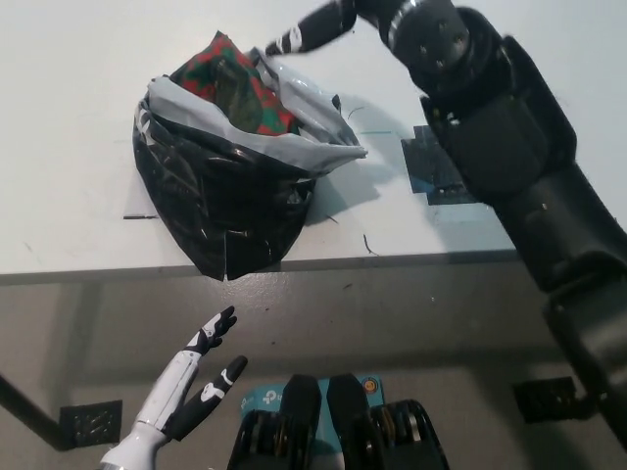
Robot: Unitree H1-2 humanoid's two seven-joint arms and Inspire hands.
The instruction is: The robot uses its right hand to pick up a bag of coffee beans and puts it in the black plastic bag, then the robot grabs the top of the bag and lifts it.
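- I see the coffee bag (227, 83) lying inside the black plastic bag (220, 201) at the table's (69, 147) near edge.
- My right hand (312, 31) hovers just beyond the bag's far rim; its grip I cannot tell.
- Left hand (201, 377) rests below the table, fingers spread, empty.

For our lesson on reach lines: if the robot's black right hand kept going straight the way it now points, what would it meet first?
Probably the coffee bag sticking out of the black plastic bag: the right hand points toward picture left, just above the bag's far rim. Depth is unclear, so it might pass over.
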